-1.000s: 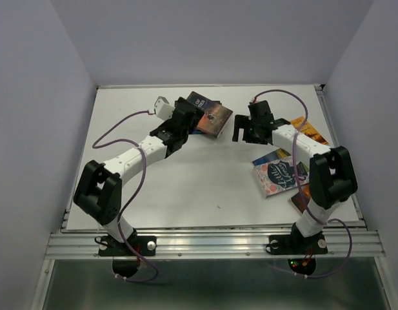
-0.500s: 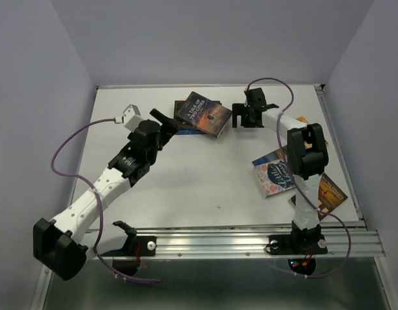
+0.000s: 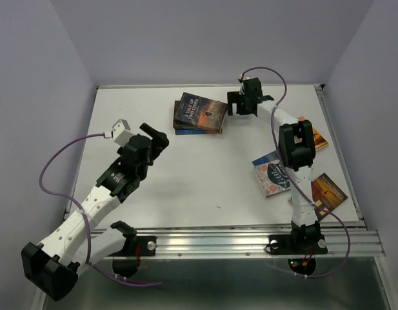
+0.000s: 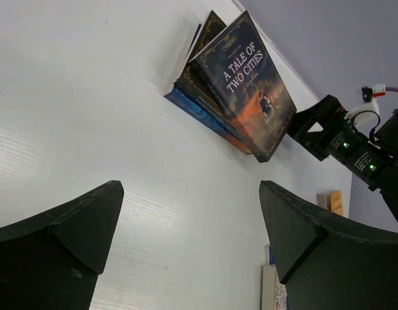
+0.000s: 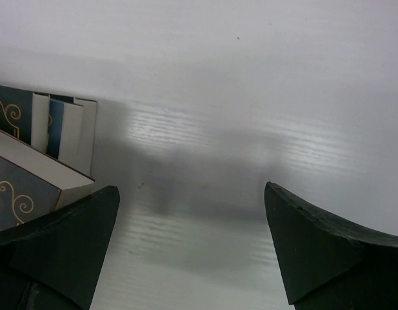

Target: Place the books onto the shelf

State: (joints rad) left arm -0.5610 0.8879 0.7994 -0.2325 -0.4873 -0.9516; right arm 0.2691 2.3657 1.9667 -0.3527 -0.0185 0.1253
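A stack of books [image 3: 199, 113] lies at the table's far middle, topped by a dark cover with an orange scene, "A Tale of Two Cities" [image 4: 247, 90]. My left gripper [image 3: 157, 137] hangs open to the near left of the stack, apart from it, nothing between its fingers [image 4: 190, 187]. My right gripper [image 3: 232, 106] stands open just right of the stack; page edges of the books [image 5: 57, 139] show at its left finger. More books lie on the right: a pink-teal one [image 3: 276, 173], an orange one [image 3: 317, 134] and an orange-brown one [image 3: 328, 189]. The shelf is out of view.
The white table [image 3: 205, 187] is walled by pale panels at the back and both sides. A metal rail [image 3: 211, 242] runs along the near edge by the arm bases. Purple cables loop off both arms.
My left arm has pulled back from the stack toward the near left. My right gripper has moved farther back, up against the stack's right side, and the stack has shifted left and squared up.
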